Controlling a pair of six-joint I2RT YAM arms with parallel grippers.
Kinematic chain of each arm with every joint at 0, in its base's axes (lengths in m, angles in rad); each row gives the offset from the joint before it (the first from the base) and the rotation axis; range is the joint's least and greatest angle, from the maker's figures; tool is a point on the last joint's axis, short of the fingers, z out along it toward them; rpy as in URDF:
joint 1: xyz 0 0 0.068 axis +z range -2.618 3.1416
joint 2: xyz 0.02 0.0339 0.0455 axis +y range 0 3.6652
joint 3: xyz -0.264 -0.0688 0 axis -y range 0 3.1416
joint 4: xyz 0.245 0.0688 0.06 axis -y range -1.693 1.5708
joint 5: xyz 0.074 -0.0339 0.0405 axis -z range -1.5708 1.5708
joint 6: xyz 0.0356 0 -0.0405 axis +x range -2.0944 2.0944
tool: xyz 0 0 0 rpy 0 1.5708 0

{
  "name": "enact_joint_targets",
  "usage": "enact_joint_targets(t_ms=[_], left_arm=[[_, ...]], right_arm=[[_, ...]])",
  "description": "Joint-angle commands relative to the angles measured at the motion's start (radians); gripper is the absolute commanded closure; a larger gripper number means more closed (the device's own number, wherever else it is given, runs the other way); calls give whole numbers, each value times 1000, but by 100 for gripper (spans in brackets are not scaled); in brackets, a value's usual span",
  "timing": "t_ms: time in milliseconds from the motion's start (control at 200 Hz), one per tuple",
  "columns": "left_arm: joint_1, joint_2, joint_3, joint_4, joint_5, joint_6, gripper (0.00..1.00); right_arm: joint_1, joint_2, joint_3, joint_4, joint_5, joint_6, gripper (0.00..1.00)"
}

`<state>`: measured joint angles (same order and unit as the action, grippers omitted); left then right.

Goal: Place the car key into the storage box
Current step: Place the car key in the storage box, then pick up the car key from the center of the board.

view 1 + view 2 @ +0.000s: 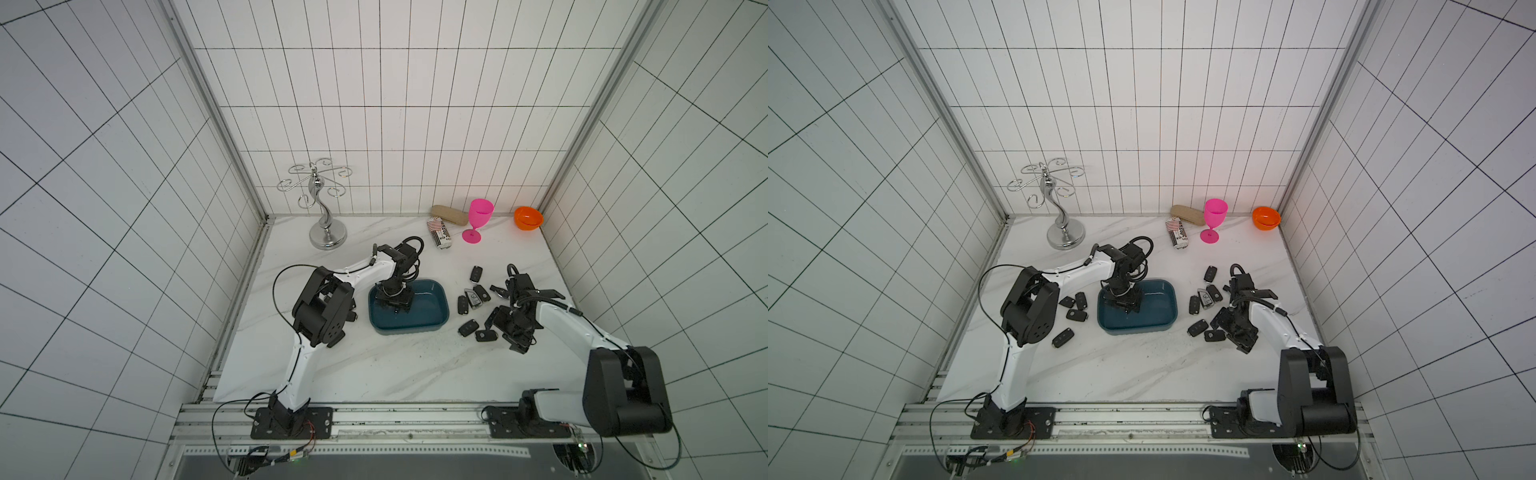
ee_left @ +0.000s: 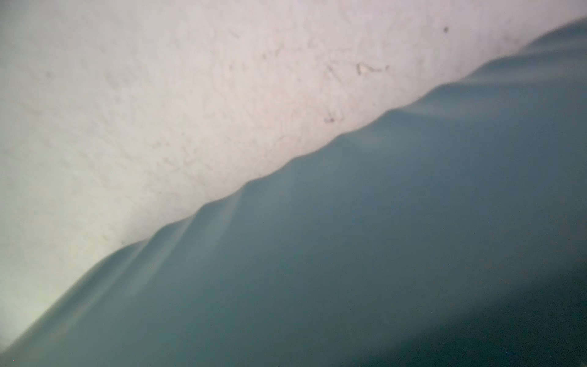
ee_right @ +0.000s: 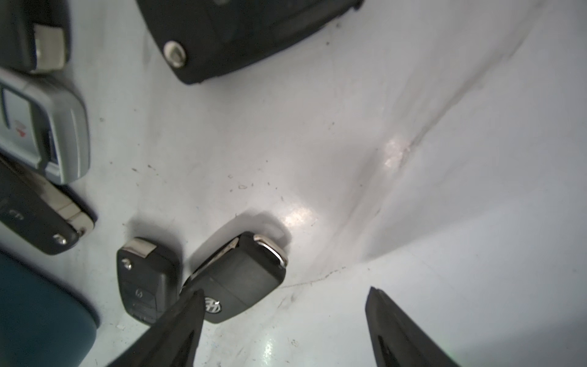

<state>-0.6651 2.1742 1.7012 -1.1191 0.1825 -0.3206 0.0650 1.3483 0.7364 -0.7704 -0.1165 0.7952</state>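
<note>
Right wrist view: six car keys (image 3: 241, 279), right end effector (image 3: 285, 290) agape; left end effector (image 1: 394, 302), over one storage box (image 1: 430, 309), state unclear.

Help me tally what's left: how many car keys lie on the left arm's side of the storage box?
4 in a top view: two car keys side by side, a third just nearer the robot's base, a fourth nearer still. The left arm may hide others.

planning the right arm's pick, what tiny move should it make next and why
Probably slide the right gripper sideways until the black car key sits between its open fingers: one fingertip now overlaps the key, and a second key lies close beside it.
</note>
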Motion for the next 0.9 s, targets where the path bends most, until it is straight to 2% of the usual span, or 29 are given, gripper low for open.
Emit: enact_joint_targets(t_ms=[0, 260, 450, 510, 610, 685, 789, 894], left_arm=[[-4, 0, 18, 11, 11, -3, 16], [-5, -83, 72, -11, 12, -3, 11], [5, -220, 103, -38, -19, -19, 11], [12, -279, 97, -23, -50, -50, 10], [32, -387, 44, 32, -61, -90, 8], [43, -476, -29, 103, -59, -111, 2], [55, -568, -112, 191, -63, -135, 2], [64, -598, -128, 198, -100, -152, 2]], right_arm=[[-9, 35, -2, 13, 51, 105, 16], [-9, 118, 35, 33, 43, 209, 17], [-8, 155, 59, 66, 42, 246, 18], [-7, 172, 61, 68, 36, 252, 22], [-4, 189, 50, 82, 9, 272, 28], [10, 187, 42, 92, -6, 296, 28], [40, 171, 48, 87, 1, 330, 27], [61, 178, 63, 72, 3, 366, 26]])
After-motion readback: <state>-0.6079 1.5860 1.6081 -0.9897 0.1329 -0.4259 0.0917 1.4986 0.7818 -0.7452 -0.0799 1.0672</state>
